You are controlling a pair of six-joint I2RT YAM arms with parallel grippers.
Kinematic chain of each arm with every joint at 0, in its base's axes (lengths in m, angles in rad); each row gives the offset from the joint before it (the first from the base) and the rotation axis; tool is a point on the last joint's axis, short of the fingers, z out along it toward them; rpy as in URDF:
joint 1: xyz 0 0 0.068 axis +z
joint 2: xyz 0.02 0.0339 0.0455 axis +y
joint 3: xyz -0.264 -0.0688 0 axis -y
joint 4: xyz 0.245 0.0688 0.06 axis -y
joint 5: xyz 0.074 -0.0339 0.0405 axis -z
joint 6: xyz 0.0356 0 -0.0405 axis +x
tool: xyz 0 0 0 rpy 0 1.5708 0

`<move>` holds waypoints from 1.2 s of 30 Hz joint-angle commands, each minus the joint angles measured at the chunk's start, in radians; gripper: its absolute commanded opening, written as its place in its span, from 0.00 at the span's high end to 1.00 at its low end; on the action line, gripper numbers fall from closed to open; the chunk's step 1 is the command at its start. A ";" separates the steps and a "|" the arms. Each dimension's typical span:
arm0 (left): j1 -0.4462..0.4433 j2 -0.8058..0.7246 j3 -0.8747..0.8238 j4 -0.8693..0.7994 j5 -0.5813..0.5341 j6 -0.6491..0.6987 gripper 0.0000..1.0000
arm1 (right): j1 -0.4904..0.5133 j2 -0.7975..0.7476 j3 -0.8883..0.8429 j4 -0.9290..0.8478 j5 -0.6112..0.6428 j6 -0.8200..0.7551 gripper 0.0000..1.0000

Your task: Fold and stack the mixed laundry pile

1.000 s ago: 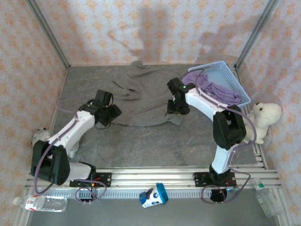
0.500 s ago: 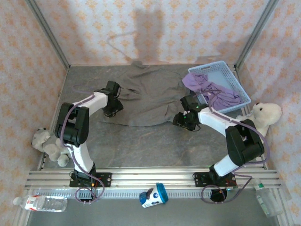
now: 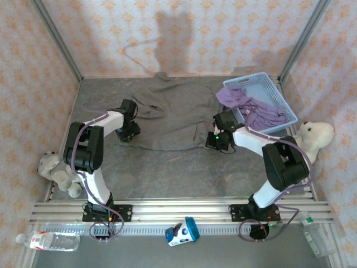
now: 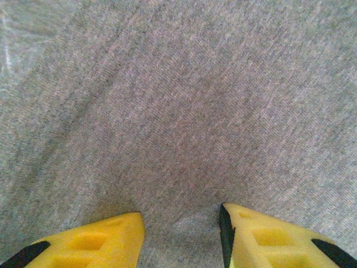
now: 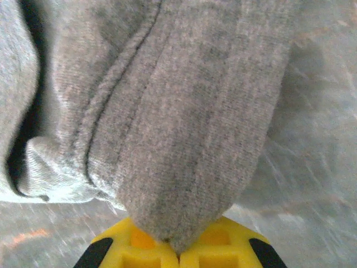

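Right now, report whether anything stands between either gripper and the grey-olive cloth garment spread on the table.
Nothing visible does. The right gripper is shut on a bunched edge of the grey-olive cloth garment. The left gripper, jaws apart, is right at its flat surface with just cloth in front of it.

Overhead view bright, even; soft dark shadows on orange-patterned back wall (image 3: 173, 33). Wrist views mildly blurred: grey-olive knit cloth garment (image 5: 195, 111) soft, grey tabletop (image 5: 318, 167) streaked.

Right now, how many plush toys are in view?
2. A grey plush toy sits at the table's left edge; a white plush toy sits at the right edge, near the blue basket. More may be hidden.
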 commanded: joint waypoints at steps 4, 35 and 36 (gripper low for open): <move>0.012 -0.109 -0.205 -0.136 -0.032 -0.019 0.58 | -0.011 -0.062 0.101 -0.427 0.233 -0.248 1.00; -0.008 -0.715 -0.595 -0.202 0.017 -0.277 0.44 | 0.075 -0.038 0.030 -0.361 0.041 0.039 0.97; -0.008 -0.700 -0.592 -0.180 0.001 -0.287 0.46 | 0.080 -0.038 0.029 -0.368 0.041 0.041 0.97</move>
